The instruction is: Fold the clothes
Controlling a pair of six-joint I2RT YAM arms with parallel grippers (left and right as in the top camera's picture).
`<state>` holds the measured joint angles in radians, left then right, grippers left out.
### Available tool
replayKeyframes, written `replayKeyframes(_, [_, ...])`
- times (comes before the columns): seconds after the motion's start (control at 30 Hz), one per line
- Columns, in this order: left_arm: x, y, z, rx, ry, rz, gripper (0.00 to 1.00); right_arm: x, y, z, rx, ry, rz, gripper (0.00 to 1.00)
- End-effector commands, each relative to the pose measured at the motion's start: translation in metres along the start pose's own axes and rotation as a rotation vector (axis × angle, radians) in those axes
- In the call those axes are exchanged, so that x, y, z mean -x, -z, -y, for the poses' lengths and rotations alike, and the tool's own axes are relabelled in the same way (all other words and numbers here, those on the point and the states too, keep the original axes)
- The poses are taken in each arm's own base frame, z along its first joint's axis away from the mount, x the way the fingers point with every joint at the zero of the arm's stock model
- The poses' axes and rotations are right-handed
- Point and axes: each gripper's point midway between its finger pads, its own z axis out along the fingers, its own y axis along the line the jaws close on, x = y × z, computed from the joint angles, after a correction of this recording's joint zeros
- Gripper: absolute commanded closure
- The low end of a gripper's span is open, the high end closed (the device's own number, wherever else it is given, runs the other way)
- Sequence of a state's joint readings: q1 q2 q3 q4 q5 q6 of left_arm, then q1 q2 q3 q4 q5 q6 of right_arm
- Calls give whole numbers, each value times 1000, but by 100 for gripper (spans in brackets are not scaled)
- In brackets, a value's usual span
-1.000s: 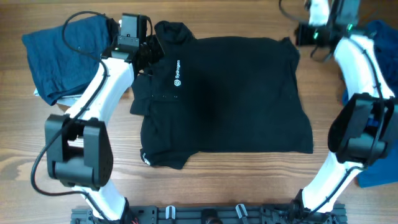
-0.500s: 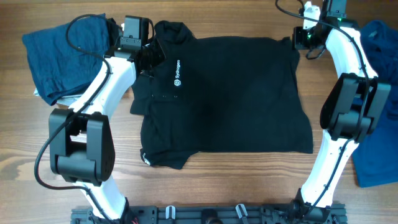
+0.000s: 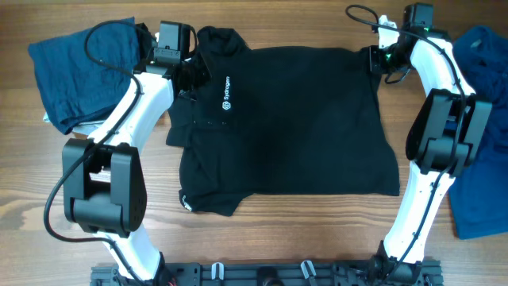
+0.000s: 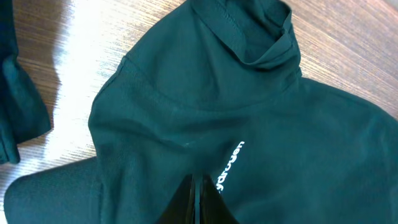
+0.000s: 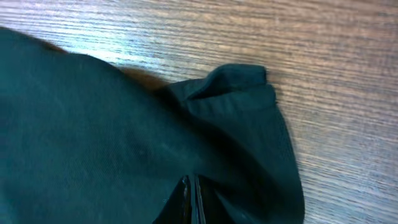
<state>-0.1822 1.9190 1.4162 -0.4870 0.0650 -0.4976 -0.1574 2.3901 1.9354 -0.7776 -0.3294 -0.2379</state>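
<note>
The wooden table [image 3: 278, 238] is carrying everything. The black polo shirt [image 3: 294, 119] is lying spread flat across the middle of it and stretching between the two grippers, with its neck end toward the left one. A crumpled blue garment [image 3: 71, 71] is sitting just outward of the left gripper, on the side away from the shirt. A second blue garment [image 3: 484, 199] is lying outward of the right gripper, beyond that arm.

The left gripper [image 4: 198, 182] is keeping its fingers together above the shirt's chest fabric, with nothing between the tips. A sleeve [image 4: 249, 31] is lying well ahead of those tips, and the small white logo [image 4: 229, 163] is sitting just beside them.

The right gripper [image 5: 190, 183] is likewise keeping its empty fingers together just over the shirt's cloth at the opposite end. A folded-over corner [image 5: 236, 87] is lying just ahead of its tips on bare wood.
</note>
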Motion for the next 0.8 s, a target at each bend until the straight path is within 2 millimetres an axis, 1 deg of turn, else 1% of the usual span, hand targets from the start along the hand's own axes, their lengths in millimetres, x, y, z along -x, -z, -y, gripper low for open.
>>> replayKeyframes(0.0, [-3, -6, -7, 25, -15, -10, 96, 9, -5, -6, 30, 39, 35, 96])
replayKeyframes(0.1, [-3, -6, -7, 25, -15, -10, 96, 32, 8, -2, -1, 51, 103, 96])
replayKeyframes(0.13, [-3, -6, -7, 25, -15, -10, 96, 38, 13, 9, -64, 8, 118, 96])
replayKeyframes(0.17, [-3, -6, -7, 25, -15, -10, 96, 40, 15, 18, -117, -10, 120, 96])
replayKeyframes(0.23, [-3, -6, -7, 25, -15, -10, 96, 36, 12, 24, -150, -13, 107, 96])
replayKeyframes(0.37, [-3, -6, -8, 25, -15, -10, 96, 27, -1, 25, -142, -20, 75, 96])
replayKeyframes(0.47, [-3, -6, -8, 25, -15, -10, 96, 24, -4, 20, -114, -23, 64, 96])
replayKeyframes(0.53, [-3, -6, -8, 25, -15, -10, 95, 22, -5, 12, -71, -25, 59, 96])
replayKeyframes(0.6, [-3, -6, -7, 25, -15, -10, 95, 15, -5, 6, -39, -34, 33, 96])
replayKeyframes(0.67, [-3, -6, -7, 25, -15, -10, 96, 11, -7, 7, -44, -36, 16, 96])
replayKeyframes(0.77, [-3, -6, -8, 26, -16, -11, 96, 11, -13, 11, -54, -29, 18, 96])
